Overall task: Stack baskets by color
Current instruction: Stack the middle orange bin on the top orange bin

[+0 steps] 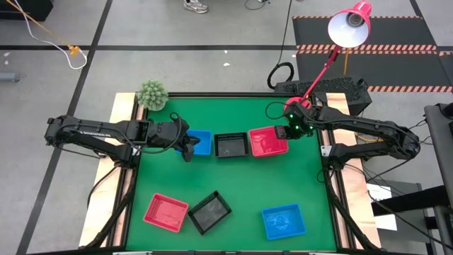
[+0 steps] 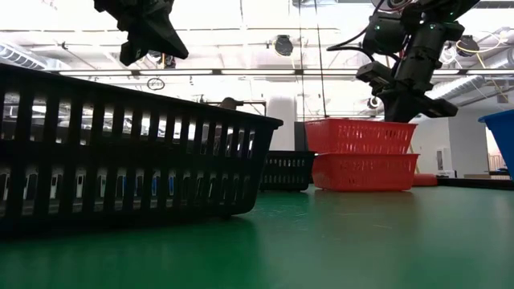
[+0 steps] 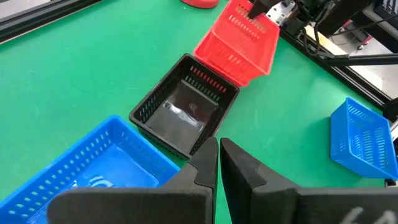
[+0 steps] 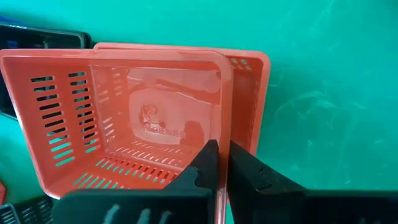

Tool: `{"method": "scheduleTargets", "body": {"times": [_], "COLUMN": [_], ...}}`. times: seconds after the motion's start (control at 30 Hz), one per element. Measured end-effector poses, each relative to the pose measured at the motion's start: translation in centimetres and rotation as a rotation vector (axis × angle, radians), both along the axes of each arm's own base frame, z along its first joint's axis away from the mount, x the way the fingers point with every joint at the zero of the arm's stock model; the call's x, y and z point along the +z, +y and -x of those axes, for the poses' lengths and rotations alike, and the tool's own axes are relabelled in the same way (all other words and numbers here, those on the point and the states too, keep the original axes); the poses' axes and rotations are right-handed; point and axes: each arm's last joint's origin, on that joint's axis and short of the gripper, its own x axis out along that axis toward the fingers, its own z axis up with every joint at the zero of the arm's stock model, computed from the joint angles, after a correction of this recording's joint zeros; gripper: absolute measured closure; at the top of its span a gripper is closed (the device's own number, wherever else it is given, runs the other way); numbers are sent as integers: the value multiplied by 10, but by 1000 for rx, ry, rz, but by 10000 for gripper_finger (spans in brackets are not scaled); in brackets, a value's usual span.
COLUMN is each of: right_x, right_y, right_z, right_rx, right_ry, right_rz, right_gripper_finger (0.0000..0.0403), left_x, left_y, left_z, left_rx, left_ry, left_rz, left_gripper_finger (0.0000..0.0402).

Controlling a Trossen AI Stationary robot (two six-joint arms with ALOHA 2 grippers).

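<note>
- High view: right gripper (image 1: 284, 132) pinches the wall of a red slotted plastic basket (image 1: 263, 139), held above a second red basket (image 2: 365, 171) at one o'clock.
- Left gripper (image 1: 187, 151), closed and empty, hovers over the blue plastic basket (image 1: 201, 144) at eleven o'clock.

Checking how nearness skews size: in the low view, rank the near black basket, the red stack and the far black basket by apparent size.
1. Near black basket, enlarged by closeness.
2. Red stack.
3. Far black basket.

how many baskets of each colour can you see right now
red baskets: 3, two of them stacked
black baskets: 2
blue baskets: 2
total: 7 in view; any nested inside others would be hidden
</note>
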Motion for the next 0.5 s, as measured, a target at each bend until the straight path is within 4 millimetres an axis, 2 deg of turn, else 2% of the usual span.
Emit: {"method": "scheduleTargets", "body": {"times": [0.5], "right_x": [-3], "right_y": [3], "right_z": [7], "right_rx": [-16], "right_ry": [85], "right_rz": [-26], "right_gripper_finger": [300], "left_x": [0], "left_y": [0], "left_z": [0], "left_rx": [4], "left_ry": [-1], "left_rz": [3], "left_gripper_finger": [383]}}
